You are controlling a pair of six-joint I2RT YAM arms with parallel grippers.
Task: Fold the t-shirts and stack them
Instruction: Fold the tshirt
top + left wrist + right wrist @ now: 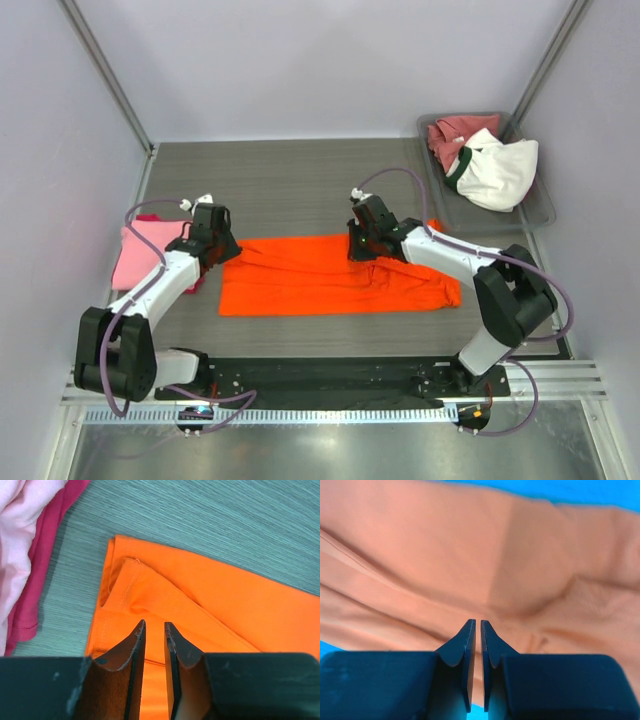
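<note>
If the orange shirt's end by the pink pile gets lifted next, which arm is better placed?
Left. The left gripper sits over that end of the orange t-shirt, folded cloth right at its fingertips; the right gripper is at the shirt's middle, on the far edge.

one t-shirt (340,277) lies across the table's (290,185) centre; a shirt stack (140,255) sits at frame left; upper right, a tray (543,212) holds two more shirts (490,165).

A grey wood-grain tabletop (290,185) sits enclosed by plain pale lavender walls (330,60) under even light.
</note>
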